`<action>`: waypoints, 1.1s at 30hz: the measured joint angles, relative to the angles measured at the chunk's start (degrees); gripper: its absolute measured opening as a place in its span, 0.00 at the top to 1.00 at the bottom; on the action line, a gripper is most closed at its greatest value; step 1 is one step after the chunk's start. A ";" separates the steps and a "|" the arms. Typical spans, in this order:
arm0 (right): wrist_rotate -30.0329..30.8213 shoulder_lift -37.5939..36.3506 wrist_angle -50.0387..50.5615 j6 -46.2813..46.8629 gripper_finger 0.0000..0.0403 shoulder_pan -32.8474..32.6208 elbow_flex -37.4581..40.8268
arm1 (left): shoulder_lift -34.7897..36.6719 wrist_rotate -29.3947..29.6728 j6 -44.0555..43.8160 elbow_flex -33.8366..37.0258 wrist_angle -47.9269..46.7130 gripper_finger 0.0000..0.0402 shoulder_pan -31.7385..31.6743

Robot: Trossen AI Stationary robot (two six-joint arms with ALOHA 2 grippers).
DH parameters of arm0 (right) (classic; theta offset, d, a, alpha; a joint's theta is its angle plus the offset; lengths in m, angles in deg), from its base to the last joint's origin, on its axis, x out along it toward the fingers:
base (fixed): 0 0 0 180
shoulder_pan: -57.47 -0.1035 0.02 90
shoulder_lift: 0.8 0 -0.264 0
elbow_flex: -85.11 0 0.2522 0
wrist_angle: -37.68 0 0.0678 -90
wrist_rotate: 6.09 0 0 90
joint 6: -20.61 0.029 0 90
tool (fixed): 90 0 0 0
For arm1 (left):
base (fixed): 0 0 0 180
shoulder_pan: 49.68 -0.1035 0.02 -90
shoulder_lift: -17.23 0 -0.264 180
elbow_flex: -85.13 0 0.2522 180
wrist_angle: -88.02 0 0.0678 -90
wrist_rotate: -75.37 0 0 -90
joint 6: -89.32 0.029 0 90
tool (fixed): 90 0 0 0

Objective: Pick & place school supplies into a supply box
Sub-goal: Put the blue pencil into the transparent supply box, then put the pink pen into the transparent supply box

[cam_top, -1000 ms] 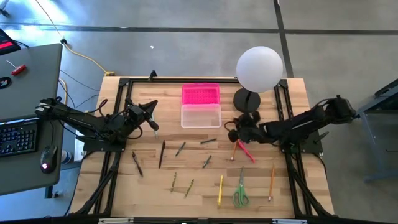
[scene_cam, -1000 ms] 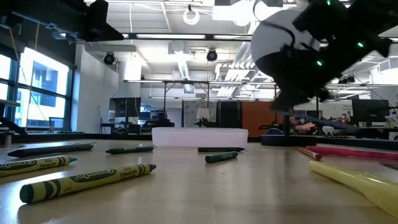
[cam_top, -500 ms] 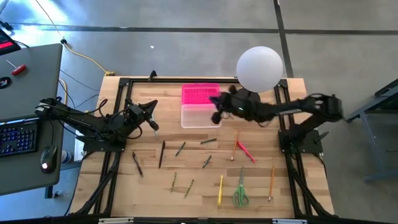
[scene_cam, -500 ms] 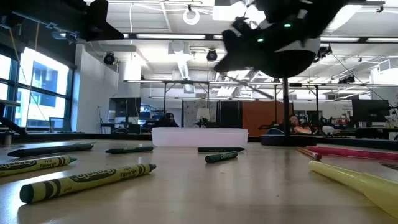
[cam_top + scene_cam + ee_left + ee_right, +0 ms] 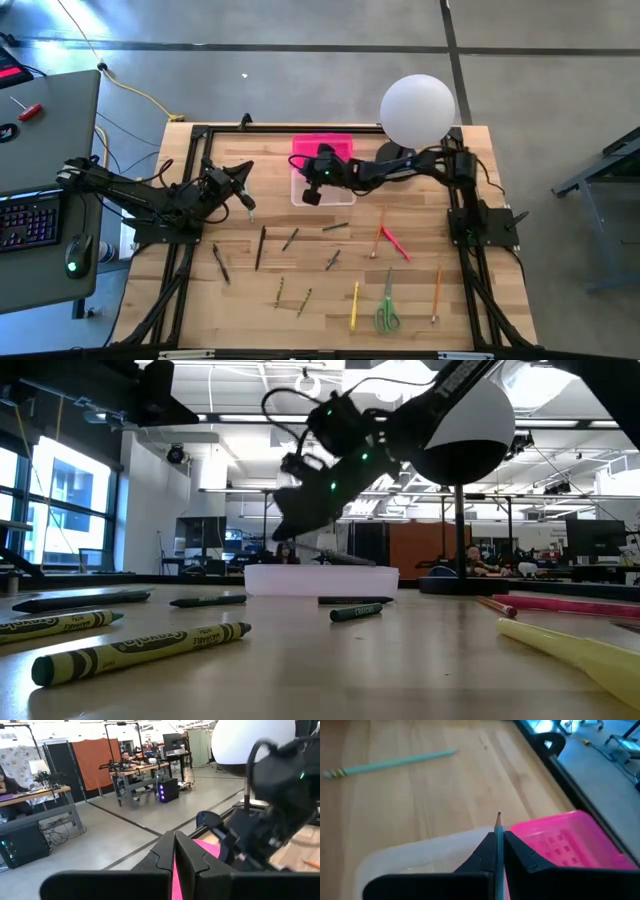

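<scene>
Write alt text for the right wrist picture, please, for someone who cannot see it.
The right gripper is shut on a thin pencil, point forward, above the clear supply box, whose pink lid lies beside it. A pale green pencil lies farther off on the wooden table.

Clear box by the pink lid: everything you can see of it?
The clear box is a small, shallow rectangular tray of cloudy see-through plastic, open-topped, flat on the wooden table. The pink lid lies right beside its far long side. The right gripper hangs above its left part, shut on a pencil. In the low view, its wall looks milky; contents unclear.
</scene>
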 joint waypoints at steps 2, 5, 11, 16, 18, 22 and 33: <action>0.11 1.26 0.14 0.02 0.99 0.41 -0.63 | 0.00 0.00 0.02 0.00 0.00 0.88 0.00; 0.08 1.60 0.56 -0.07 0.97 0.98 -0.52 | 0.01 0.00 0.02 0.00 0.00 0.88 0.00; 0.03 1.54 4.10 0.17 0.89 1.32 -0.41 | 0.00 0.00 0.10 0.00 0.01 0.88 0.00; 0.05 1.35 4.89 0.39 0.82 0.97 -0.43 | 0.01 0.00 0.14 0.00 0.02 0.88 0.00; 0.03 0.41 6.40 1.80 0.80 0.48 -0.41 | 0.00 0.00 0.14 0.00 0.02 0.88 0.00; 0.03 -3.95 13.10 5.26 0.78 -1.04 -0.43 | 0.00 0.00 0.13 0.00 0.02 0.88 0.00; 3.00 -14.15 50.21 23.20 0.77 -8.08 -0.52 | 0.00 0.00 -0.02 0.02 -0.57 0.88 0.00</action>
